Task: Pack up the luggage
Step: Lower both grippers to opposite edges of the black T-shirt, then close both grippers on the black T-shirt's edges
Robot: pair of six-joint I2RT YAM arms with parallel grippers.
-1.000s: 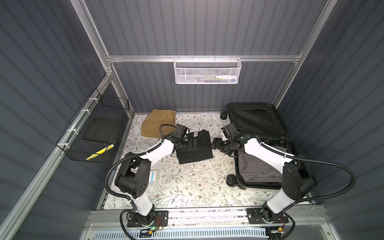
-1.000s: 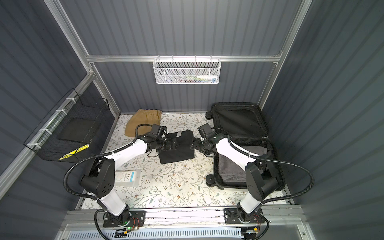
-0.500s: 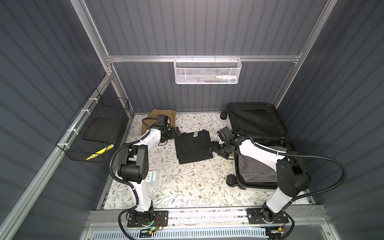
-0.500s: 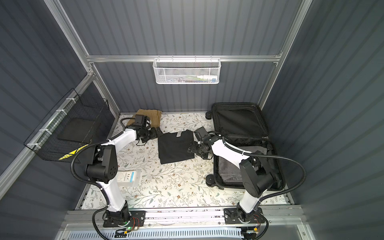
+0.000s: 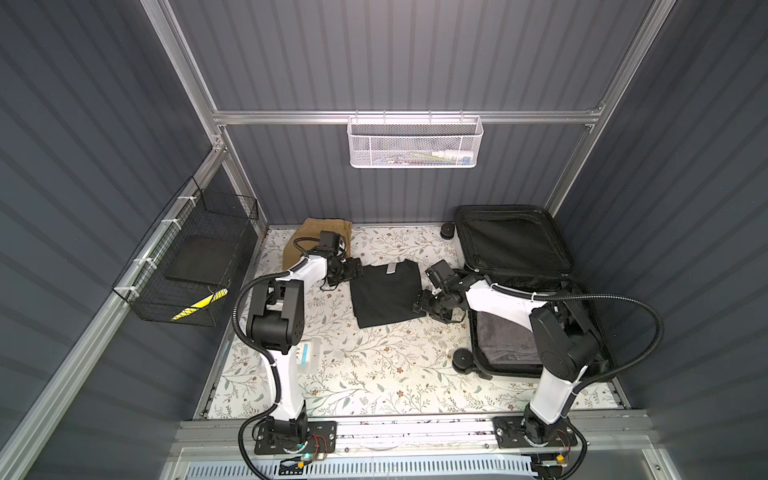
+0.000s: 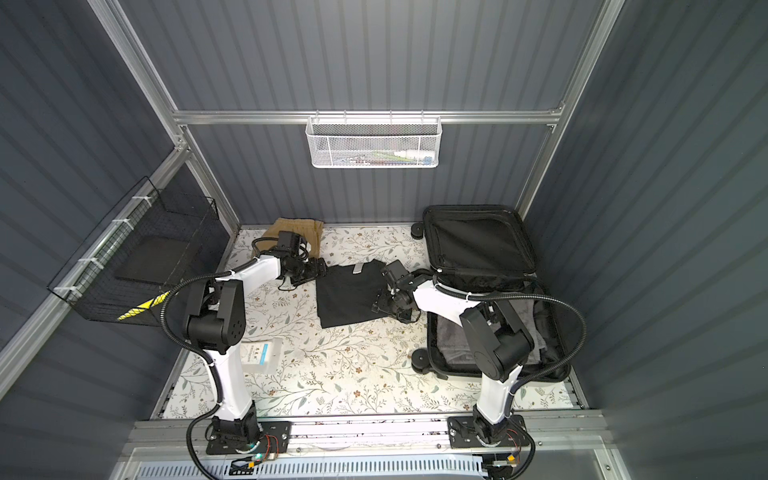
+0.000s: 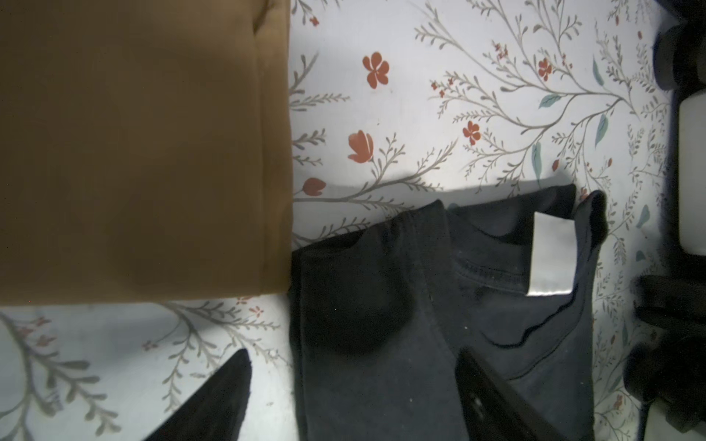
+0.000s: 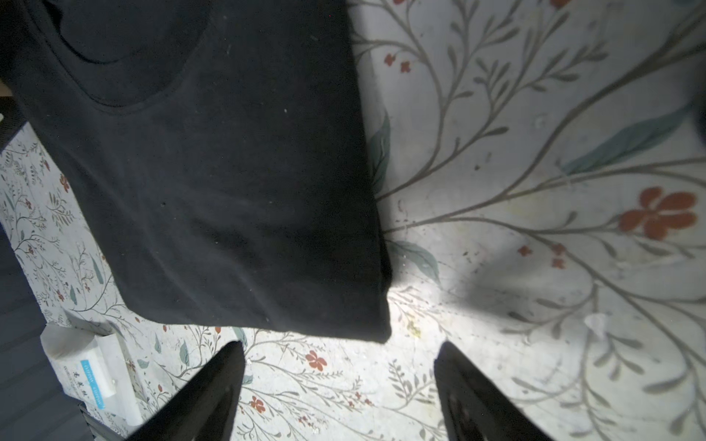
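Left jaws spread over black shirt [image 5: 384, 293] edge; right jaws spread, empty, beside shirt corner; luggage [image 5: 512, 248] open

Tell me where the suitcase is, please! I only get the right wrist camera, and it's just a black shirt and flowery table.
Observer: The luggage lies open on the table, just right of the shirt in both top views.
Operator: Ooh! Is anything packed inside?
Observer: Yes. A folded grey cloth lies in the half nearer the robot's base. The other half looks empty.
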